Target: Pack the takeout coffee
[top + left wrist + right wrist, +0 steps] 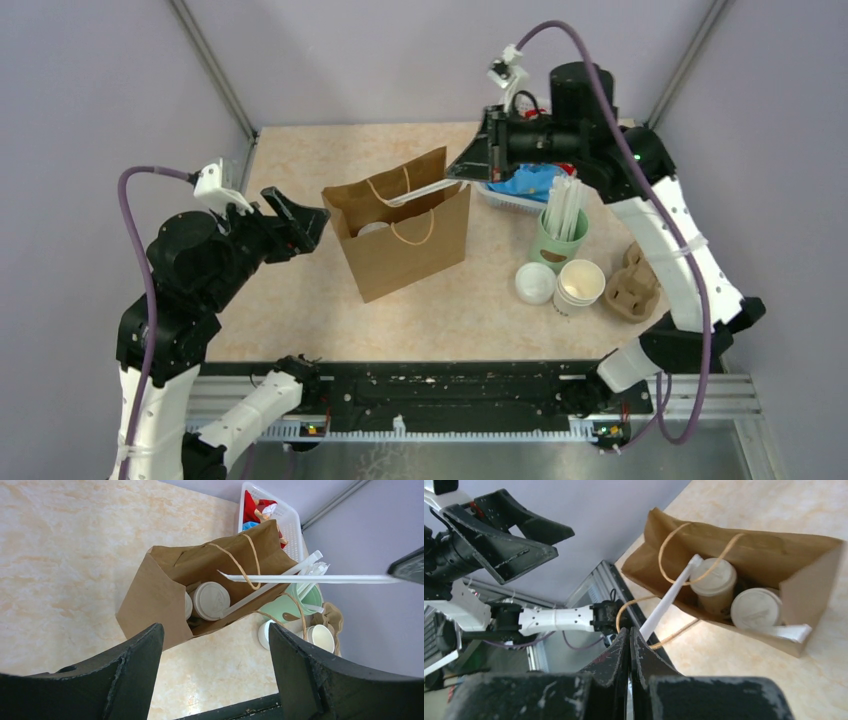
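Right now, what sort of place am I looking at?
Probably a robot test cell staged as a coffee takeout counter: a brown paper bag holding lidded cups, a green holder of wrapped straws, and plain walls with metal framing around the table.

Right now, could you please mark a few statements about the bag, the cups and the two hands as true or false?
1. Two lidded cups stand inside the brown paper bag. True.
2. The right hand is shut on a white straw. True.
3. The left hand grips the bag's handle. False: it is open, apart from the bag, holding nothing.
4. The green holder lies tipped over. False: it stands upright with straws in it.
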`<state>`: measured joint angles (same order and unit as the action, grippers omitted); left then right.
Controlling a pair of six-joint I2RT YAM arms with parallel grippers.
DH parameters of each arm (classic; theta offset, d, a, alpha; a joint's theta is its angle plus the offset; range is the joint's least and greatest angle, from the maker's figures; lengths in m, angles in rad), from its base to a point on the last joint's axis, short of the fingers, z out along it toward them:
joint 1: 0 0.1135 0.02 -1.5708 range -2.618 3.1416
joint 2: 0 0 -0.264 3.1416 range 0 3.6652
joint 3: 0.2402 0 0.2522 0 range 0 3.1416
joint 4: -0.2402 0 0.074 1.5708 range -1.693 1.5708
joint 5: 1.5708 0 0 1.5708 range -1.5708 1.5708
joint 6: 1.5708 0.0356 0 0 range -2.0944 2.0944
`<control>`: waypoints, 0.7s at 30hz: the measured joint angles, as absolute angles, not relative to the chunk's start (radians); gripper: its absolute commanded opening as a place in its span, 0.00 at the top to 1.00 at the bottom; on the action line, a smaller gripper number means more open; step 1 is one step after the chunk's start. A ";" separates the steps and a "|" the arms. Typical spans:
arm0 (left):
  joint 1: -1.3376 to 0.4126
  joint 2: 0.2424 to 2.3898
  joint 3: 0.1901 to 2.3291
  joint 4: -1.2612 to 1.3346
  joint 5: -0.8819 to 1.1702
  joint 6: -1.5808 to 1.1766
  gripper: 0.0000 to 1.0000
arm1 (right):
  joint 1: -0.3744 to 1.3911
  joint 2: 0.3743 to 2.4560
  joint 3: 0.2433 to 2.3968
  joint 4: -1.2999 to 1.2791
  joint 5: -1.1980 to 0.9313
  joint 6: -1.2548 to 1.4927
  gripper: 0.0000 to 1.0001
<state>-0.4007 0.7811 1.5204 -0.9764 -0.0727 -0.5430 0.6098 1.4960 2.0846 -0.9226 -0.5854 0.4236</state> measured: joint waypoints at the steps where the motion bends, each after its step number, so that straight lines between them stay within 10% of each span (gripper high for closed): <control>1: -0.401 0.781 1.520 -0.976 -0.073 -0.543 0.17 | 0.624 1.513 2.067 -0.902 -0.597 0.426 1.00; 3: -0.401 0.781 1.521 -0.977 -0.076 -0.543 0.17 | 0.673 1.544 2.047 -0.866 -0.607 0.437 1.00; 10: -0.401 0.781 1.525 -0.977 -0.089 -0.540 0.17 | 0.731 1.715 2.078 -0.852 -0.595 0.466 0.46; 21: -0.401 0.767 1.525 -0.981 -0.099 -0.540 0.17 | 0.470 1.699 2.225 -1.062 -0.390 0.392 0.38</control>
<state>-0.4007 0.7670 1.5246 -0.9813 -0.0990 -0.5404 0.4698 1.6993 2.2246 -1.0618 -0.3901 0.3923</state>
